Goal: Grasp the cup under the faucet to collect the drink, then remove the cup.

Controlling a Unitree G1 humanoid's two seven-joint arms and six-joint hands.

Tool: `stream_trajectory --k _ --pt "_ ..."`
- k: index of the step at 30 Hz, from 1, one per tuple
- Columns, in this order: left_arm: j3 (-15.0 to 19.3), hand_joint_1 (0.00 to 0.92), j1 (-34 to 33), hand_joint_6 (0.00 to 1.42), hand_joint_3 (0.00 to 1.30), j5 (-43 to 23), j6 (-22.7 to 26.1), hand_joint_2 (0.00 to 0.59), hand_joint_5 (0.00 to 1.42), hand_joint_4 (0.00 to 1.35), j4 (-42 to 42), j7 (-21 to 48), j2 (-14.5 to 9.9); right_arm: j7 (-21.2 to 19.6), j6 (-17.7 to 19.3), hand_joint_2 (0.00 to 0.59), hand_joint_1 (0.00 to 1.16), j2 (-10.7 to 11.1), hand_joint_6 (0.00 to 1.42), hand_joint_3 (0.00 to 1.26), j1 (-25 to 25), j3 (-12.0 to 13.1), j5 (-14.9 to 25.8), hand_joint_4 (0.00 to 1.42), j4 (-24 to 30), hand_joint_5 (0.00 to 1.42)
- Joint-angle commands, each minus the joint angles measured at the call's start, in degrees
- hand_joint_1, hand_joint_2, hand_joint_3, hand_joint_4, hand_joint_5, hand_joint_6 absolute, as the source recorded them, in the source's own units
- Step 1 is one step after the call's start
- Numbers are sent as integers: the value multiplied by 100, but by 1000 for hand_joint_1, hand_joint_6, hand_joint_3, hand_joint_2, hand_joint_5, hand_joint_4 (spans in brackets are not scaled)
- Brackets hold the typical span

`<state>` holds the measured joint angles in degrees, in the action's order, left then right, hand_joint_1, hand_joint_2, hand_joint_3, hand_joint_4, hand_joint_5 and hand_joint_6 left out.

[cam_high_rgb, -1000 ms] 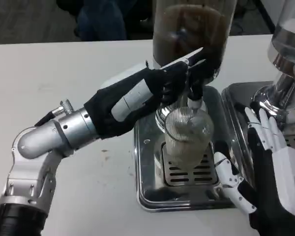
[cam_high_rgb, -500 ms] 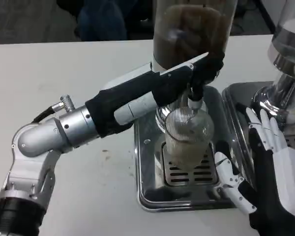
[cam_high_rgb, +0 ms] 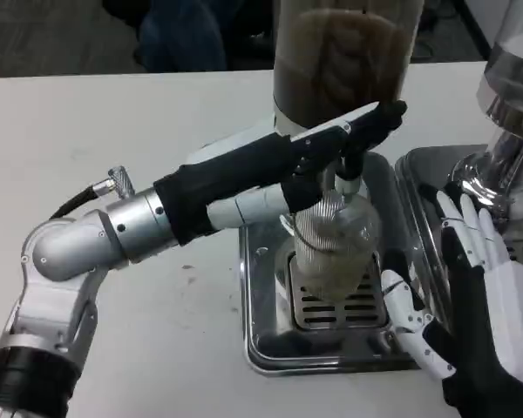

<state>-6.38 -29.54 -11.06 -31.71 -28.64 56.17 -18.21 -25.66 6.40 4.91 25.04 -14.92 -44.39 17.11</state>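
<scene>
Here, in the head view, one ribbed clear cup (cam_high_rgb: 334,248) stands on the drip tray (cam_high_rgb: 260,300) under the faucet (cam_high_rgb: 346,178) of one dark dispenser (cam_high_rgb: 344,52). The left hand (cam_high_rgb: 327,152) reaches over the cup at the faucet; its fingers are spread open. The right hand (cam_high_rgb: 466,287), fingers spread and empty, waits just right of the cup, above the bench (cam_high_rgb: 113,131).

even overhead light, bright white table (cam_high_rgb: 113,131), soft faint shadows, glare on steel drip tray (cam_high_rgb: 261,340) and chrome base (cam_high_rgb: 492,174), left hand (cam_high_rgb: 331,148) slightly motion-blurred, background dim and soft, mild compression noise
</scene>
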Motion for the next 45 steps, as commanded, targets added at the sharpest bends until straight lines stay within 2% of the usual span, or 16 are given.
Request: stream_trajectory --k 1,10,20,28,32,35,45 --pt "-214 0 66 5 0 284 -162 72 0 0 -63 70 -100 14 64 438 187 25 18 118 18 6 81 62 14 3" --pt "-388 0 99 5 0 440 -514 72 0 0 -70 -55 -165 206 10 411 189 45 0 86 70 -8 286 35 43 0" --pt "-508 0 136 6 0 534 -702 66 0 0 -18 -184 -222 519 -342 407 180 -5 0 66 169 30 253 12 241 0" --pt "-628 0 176 7 0 580 -797 66 0 0 39 -309 -277 848 -478 377 148 -19 0 46 234 207 678 0 272 0" --pt "-660 0 184 7 0 594 -803 66 0 0 50 -335 -292 976 -392 355 143 0 0 36 224 288 960 0 211 0" --pt "-679 0 188 7 0 601 -806 66 0 0 51 -352 -293 1069 -261 327 185 24 0 22 215 380 1299 0 100 0" --pt "-734 0 210 8 6 590 -811 68 0 0 97 -439 -334 1277 155 244 339 127 0 0 143 521 1938 0 -260 0"
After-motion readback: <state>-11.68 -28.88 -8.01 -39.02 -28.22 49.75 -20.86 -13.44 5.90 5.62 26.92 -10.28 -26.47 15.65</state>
